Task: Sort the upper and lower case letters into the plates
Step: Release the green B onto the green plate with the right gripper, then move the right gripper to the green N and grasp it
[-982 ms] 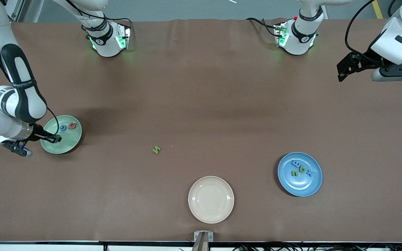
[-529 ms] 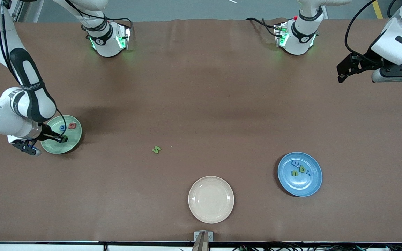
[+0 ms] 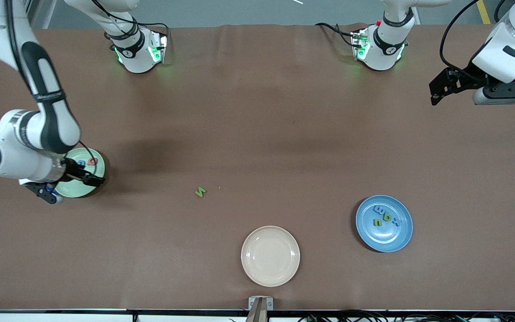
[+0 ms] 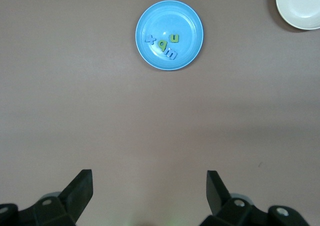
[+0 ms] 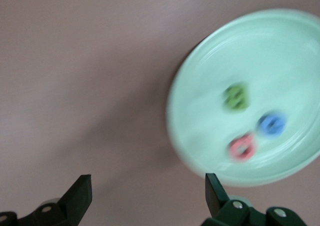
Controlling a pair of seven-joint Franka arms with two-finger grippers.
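A: Brown table (image 3: pixel 257 125), arm bases along the top edge. Where are the letters?

B: Three lie in the mint plate (image 3: pixel 76 191) at mid-height, at the right arm's end: green (image 5: pixel 235 97), blue (image 5: pixel 272 124) and pink (image 5: pixel 242 147). Four lie in the blue plate (image 3: pixel 385 241), low in the frame. One green S (image 3: pixel 200 192) lies loose mid-table. The cream plate (image 3: pixel 270 256) holds nothing.

A: Grippers?

B: The right gripper (image 3: pixel 91 177) hangs over the mint plate's rim, jaws spread, empty. The left gripper (image 4: pixel 150 178) waits in the top corner, also spread.

A: How would the S handle?

B: Probably light, stiff and thin; pinch it across its flat edges, low to the table.

A: Any writing?

B: Only the letters; x and m seem readable, and no brand is.
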